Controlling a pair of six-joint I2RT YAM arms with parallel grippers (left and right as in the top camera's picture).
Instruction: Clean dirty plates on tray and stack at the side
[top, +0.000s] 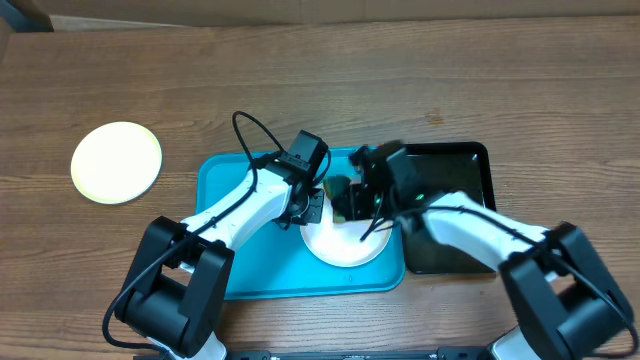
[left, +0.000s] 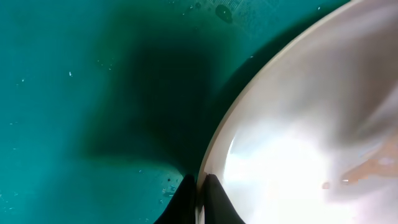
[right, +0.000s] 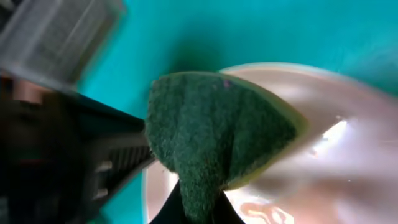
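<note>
A white plate (top: 345, 245) lies on the turquoise tray (top: 250, 270), at its right side. My left gripper (top: 310, 208) is shut on the plate's left rim; in the left wrist view the jaws (left: 200, 196) pinch the rim of the plate (left: 298, 143). My right gripper (top: 352, 200) is shut on a green sponge (right: 211, 134) and holds it over the plate's far edge (right: 323, 162). An orange-brown smear (right: 261, 211) shows on the plate. A pale yellow-green plate (top: 116, 162) lies on the table at the left. The third plate is out of view.
A glossy black tray (top: 455, 200) sits right of the turquoise tray, under my right arm. The wooden table (top: 400, 80) stretches behind both trays.
</note>
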